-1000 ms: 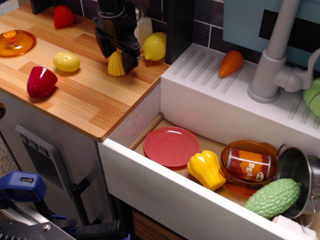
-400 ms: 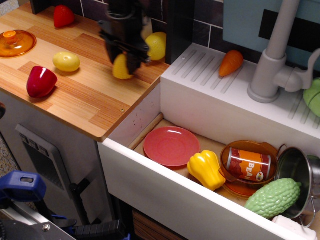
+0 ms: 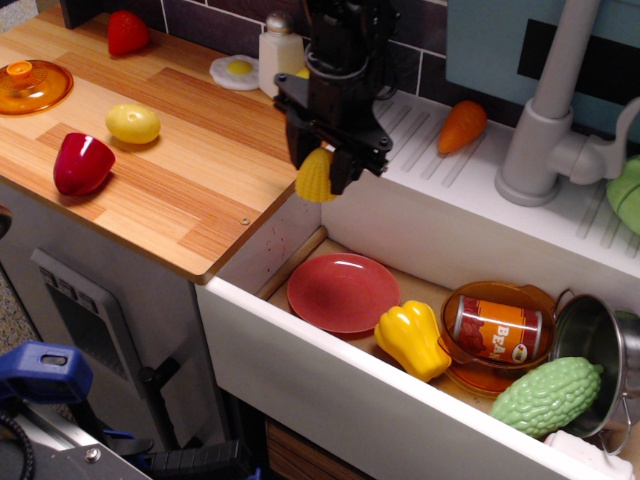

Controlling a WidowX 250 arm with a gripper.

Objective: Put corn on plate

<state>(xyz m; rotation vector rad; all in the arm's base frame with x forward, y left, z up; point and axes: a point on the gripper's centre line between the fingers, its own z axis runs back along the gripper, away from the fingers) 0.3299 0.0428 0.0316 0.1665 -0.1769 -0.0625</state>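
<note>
My black gripper is shut on the yellow toy corn and holds it in the air over the right edge of the wooden counter, at the sink's left wall. The corn's lower part with kernel bumps shows below the fingers. The pink-red plate lies flat in the sink's left end, below and a little to the right of the corn. It has nothing on it.
A yellow bell pepper, an orange bowl with a can, a green gourd and a steel pot sit in the sink right of the plate. A lemon, red pepper, orange lid and faucet stand around.
The gripper lifted the corn off the counter and carried it right, from the counter's back middle to its right edge by the sink.
</note>
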